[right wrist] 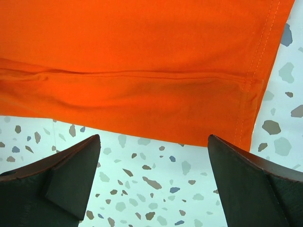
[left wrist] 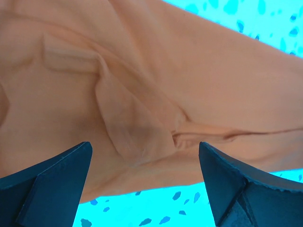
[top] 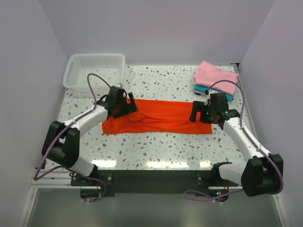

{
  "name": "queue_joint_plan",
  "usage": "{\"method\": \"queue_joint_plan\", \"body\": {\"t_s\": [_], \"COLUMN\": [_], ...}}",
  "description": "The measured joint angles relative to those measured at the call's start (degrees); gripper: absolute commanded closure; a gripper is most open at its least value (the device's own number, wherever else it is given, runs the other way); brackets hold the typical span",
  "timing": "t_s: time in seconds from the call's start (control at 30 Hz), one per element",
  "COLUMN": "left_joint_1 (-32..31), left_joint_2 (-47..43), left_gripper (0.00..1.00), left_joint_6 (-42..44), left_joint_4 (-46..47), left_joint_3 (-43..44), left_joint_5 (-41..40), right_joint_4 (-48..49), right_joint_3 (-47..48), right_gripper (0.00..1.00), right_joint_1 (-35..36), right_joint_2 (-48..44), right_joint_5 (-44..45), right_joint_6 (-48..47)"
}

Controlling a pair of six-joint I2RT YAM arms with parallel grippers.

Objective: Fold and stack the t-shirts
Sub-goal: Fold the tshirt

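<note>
The orange-red t-shirt (top: 158, 117) lies folded into a long band across the middle of the table. My left gripper (top: 124, 109) hovers over its left, rumpled end, open and empty; the left wrist view shows the creased cloth (left wrist: 156, 85) between the spread jaws (left wrist: 144, 175). My right gripper (top: 202, 113) hovers over the right end, open and empty; the right wrist view shows the hemmed edge (right wrist: 142, 71) just beyond the spread jaws (right wrist: 154, 165). The light pink t-shirt (top: 215, 75) lies folded on the teal one (top: 228, 96) at the back right.
A white plastic mesh basket (top: 94, 71) stands at the back left corner. White walls close the table on three sides. The speckled tabletop (top: 156, 146) shows in front of the shirt.
</note>
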Motion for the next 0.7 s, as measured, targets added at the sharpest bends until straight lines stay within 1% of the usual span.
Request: {"method": "queue_joint_plan", "body": {"t_s": [0.13, 0.5, 0.7], "left_joint_1": [-1.31, -1.44, -1.99], "left_joint_2": [0.79, 5.70, 6.16], "left_gripper": [0.00, 0.00, 0.00], "left_joint_6": [-1.07, -2.73, -3.96], "left_joint_4": [0.17, 2.58, 4.28], "left_joint_3": [-1.79, -1.97, -1.97], "left_joint_5": [1.25, 3.13, 4.04], "right_joint_4": [-0.02, 0.02, 0.09], "right_joint_3": [0.00, -0.02, -0.02], "right_gripper": [0.01, 0.01, 0.01], "right_joint_1": [0.00, 0.00, 0.00], "right_joint_2": [-0.33, -0.35, -0.33], "right_joint_5": [-0.11, 0.31, 0.33], "right_joint_6": [0.00, -0.02, -0.02]}}
